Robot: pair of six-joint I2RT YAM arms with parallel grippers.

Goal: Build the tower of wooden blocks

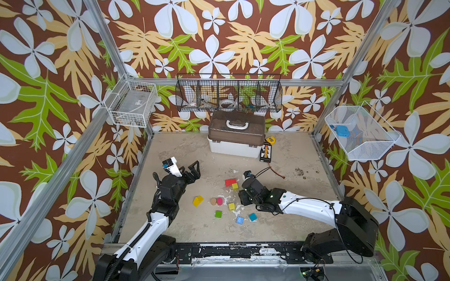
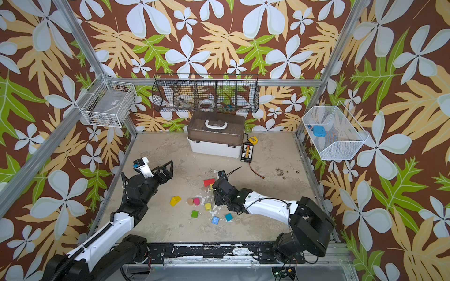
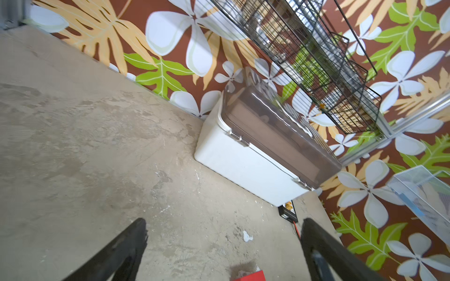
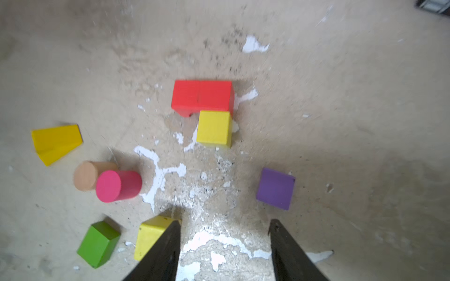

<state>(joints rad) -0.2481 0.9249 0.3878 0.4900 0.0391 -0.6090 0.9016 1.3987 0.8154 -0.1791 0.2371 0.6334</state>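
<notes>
Two claws, both empty. The right claw (image 4: 226, 222) hangs low over the counter (image 4: 365, 121), its jaws partly apart with only bare surface between them. Just beside one finger lies the near yellow cube (image 4: 151, 238), with the green cube (image 4: 98, 243) beyond it. The purple cube (image 4: 276, 188) sits near the other finger.

Ahead of the claw, the far yellow cube (image 4: 214, 127) touches the red arch (image 4: 202, 96). Off to one side, the pink cylinder (image 4: 118, 186) and tan cylinder (image 4: 87, 175) stand touching on their ends, with the yellow wedge (image 4: 56, 142) past them.

No tower stands yet. The blocks look light, stiff and smooth-painted, so probably slippery. Cubes are best pinched on opposite flat faces, and the cylinders may roll if tipped over. The left claw (image 3: 224, 221), spread wide, holds nothing.
</notes>
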